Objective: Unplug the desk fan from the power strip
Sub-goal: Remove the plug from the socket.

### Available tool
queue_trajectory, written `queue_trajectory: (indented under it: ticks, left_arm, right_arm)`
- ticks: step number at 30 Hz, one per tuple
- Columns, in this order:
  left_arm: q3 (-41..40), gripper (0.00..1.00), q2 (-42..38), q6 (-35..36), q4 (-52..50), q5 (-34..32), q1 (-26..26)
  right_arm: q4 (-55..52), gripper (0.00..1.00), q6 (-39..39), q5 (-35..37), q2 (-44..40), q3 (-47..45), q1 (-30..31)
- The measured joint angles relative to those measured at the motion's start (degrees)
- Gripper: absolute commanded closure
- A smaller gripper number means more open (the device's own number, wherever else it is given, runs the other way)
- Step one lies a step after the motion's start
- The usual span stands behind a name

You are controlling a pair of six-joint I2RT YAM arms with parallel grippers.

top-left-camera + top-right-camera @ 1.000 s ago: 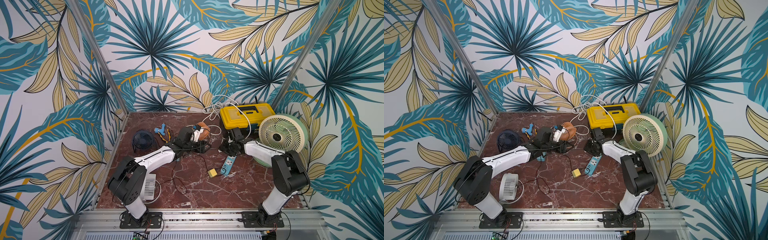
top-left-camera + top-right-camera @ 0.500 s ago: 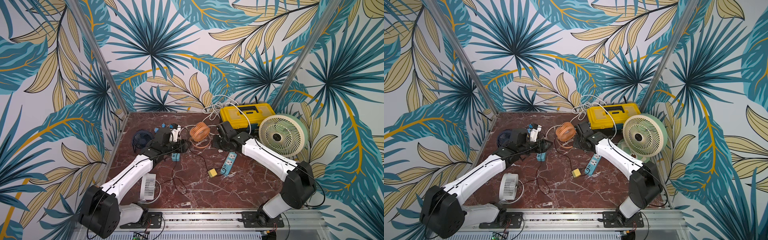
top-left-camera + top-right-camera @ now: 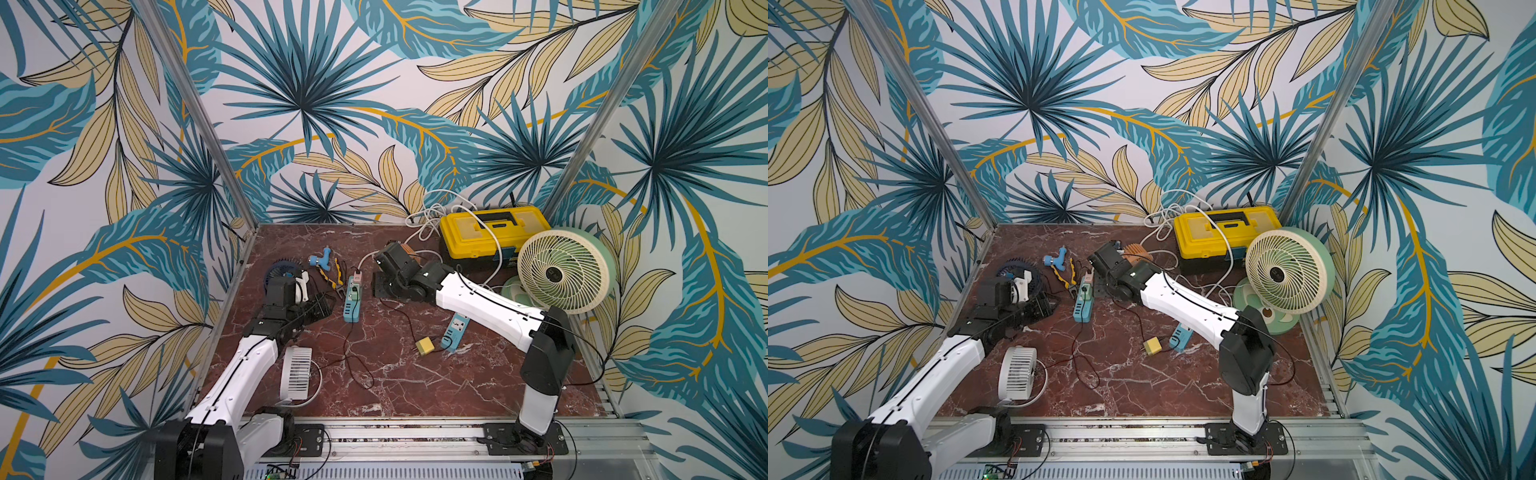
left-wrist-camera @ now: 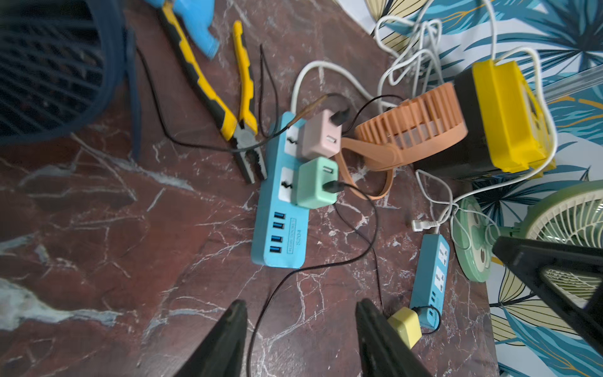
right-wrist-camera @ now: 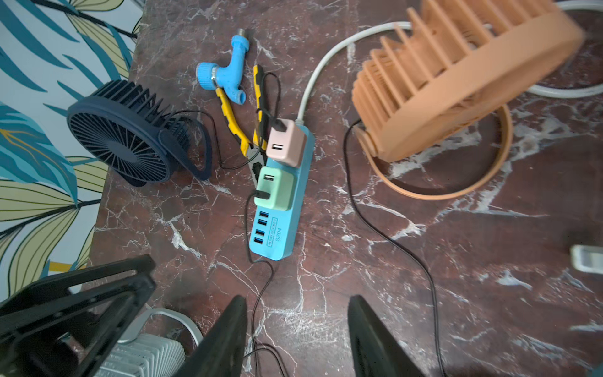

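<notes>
Power strip [image 3: 352,300] — mid-table [image 3: 415,395], pink adapter [image 4: 318,138] and green adapter [image 4: 315,182] seated. Your left gripper [image 4: 298,305] at its 9 o'clock, right gripper [image 5: 297,302] at 3 — both agape, empty. Roomiest toward 6 o'clock.

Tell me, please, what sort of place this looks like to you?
Probably a staged robot test cell: leaf-print wall panels on aluminium posts enclose a marbled tabletop, two arms are bolted to a front rail, and small fans, power strips and a yellow toolbox lie about.
</notes>
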Motion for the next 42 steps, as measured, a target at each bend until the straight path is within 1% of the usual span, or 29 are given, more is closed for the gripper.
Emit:
queue_trajectory:
  ticks: [3, 6, 8, 11, 17, 20, 25, 33, 39, 42]
  left_arm:
    - [-1.6, 0.4, 5.1, -1.0, 3.8, 0.2, 0.2]
    - [-3.0, 0.39, 9.3, -2.3, 7.5, 0.4, 0.2]
    - [-3.3, 0.4, 12.0, -3.1, 9.5, 0.7, 0.2]
    - [-3.3, 0.45, 15.8, -4.1, 13.0, 1.5, 0.2]
    - [-2.4, 0.45, 23.8, -4.4, 16.3, 2.3, -1.4]
    - [-0.7, 0.45, 26.4, -4.4, 18.5, 2.9, -2.8]
    - [0.6, 0.45, 29.1, -4.6, 21.9, 3.6, -5.0]
    - [1.4, 0.45, 31.1, -4.9, 24.7, 4.8, -7.4]
    - [1.7, 0.46, 32.8, -6.0, 27.3, 6.1, -9.1]
    - [1.8, 0.48, 33.8, -7.0, 29.2, 6.8, -9.8]
  right_arm:
    - [0.0, 0.4, -0.6, -0.1, 3.5, 2.6, 1.0]
    - [0.0, 0.38, -1.1, 0.0, 5.2, 3.4, 1.0]
    - [0.0, 0.37, -1.3, 0.0, 5.7, 3.4, 0.9]
    - [0.0, 0.37, -1.4, 0.2, 5.9, 3.4, 0.9]
    - [0.0, 0.37, -1.5, 0.2, 5.9, 3.4, 0.9]
    - [0.2, 0.37, -1.5, 0.4, 5.9, 3.4, 0.9]
    - [0.4, 0.37, -1.5, 0.9, 6.3, 3.4, 0.9]
    - [-0.1, 0.37, -2.2, 1.9, 9.7, 5.3, 0.7]
    - [-0.7, 0.35, -3.2, 2.4, 12.6, 8.9, -0.2]
    - [-1.8, 0.35, -3.9, 2.8, 14.7, 11.8, -0.7]
